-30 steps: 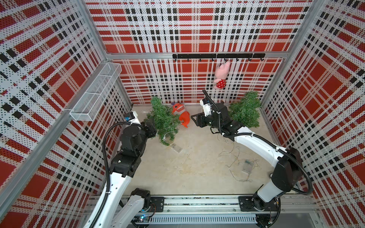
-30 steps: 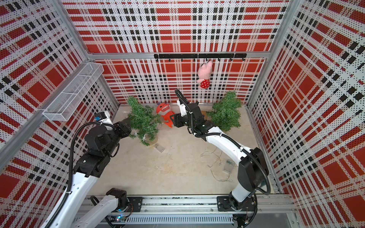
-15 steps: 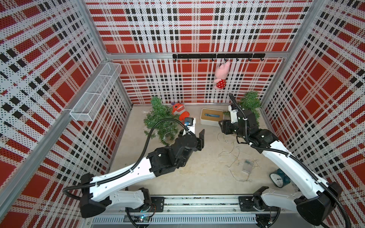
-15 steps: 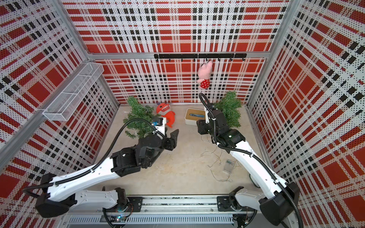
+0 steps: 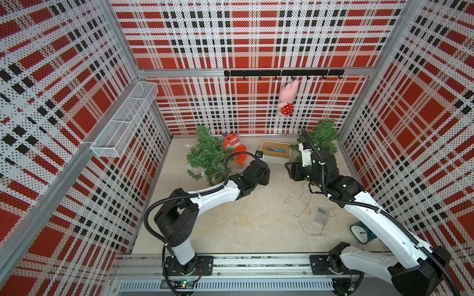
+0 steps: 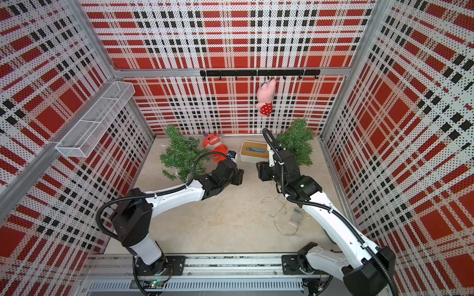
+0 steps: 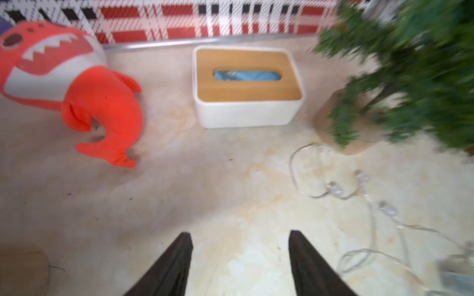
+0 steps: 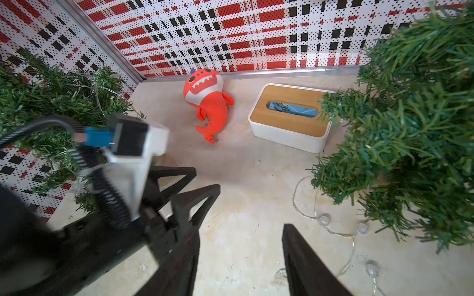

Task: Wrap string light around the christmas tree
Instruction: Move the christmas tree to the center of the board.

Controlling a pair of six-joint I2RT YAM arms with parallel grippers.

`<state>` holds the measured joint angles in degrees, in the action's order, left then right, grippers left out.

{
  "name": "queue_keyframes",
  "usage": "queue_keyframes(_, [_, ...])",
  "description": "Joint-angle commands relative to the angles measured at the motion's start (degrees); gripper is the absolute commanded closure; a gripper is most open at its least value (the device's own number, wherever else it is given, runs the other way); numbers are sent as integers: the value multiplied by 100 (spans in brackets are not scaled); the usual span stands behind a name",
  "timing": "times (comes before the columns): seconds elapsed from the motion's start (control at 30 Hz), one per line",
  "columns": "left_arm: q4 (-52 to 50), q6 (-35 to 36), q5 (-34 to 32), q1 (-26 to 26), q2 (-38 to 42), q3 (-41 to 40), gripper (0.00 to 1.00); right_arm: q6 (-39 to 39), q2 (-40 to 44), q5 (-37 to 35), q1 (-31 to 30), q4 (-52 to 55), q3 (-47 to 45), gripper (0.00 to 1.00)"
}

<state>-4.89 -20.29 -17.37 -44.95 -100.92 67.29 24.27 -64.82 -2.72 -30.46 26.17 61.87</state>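
Two green christmas trees stand at the back in both top views: one at the left (image 5: 207, 156) with thin wire draped through its branches (image 8: 102, 89), and one at the right (image 5: 320, 138). A clear string light (image 5: 305, 205) with small bulbs lies loose on the floor, running from the right tree's base (image 8: 324, 220) to a clear battery box (image 5: 322, 214). My left gripper (image 5: 266, 174) is open and empty over bare floor (image 7: 239, 233), left of the string light (image 7: 336, 189). My right gripper (image 5: 289, 170) faces it, open and empty (image 8: 241, 228), beside the wire.
An orange shark plush (image 5: 234, 148) and a white tissue box with a wooden lid (image 5: 275, 152) lie between the trees. A teal alarm clock (image 5: 360, 232) sits front right. A pink plush (image 5: 287, 98) hangs from the hook rail, and a wire basket (image 5: 123, 123) is on the left wall.
My left arm has swung away from the left tree to the middle of the floor. My right arm has drawn back to the right, uncovering the tissue box.
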Motion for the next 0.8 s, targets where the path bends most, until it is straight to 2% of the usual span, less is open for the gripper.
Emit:
queue_keyframes(0.0, [379,274,110,276,-276,-33,36,144,-214,332,22,-516,-237,45])
queue_keyframes(0.2, [489,496,-288,781,-761,-110,36,307,-402,632,-22,-1043,-532,46])
queue_keyframes(0.47, [581,642,-638,1121,-1205,-331,37,370,-529,825,-37,-1290,-726,46])
queue_keyframes(0.77, [867,639,-487,1584,-1044,-946,37,392,-615,819,-90,-1420,-791,47])
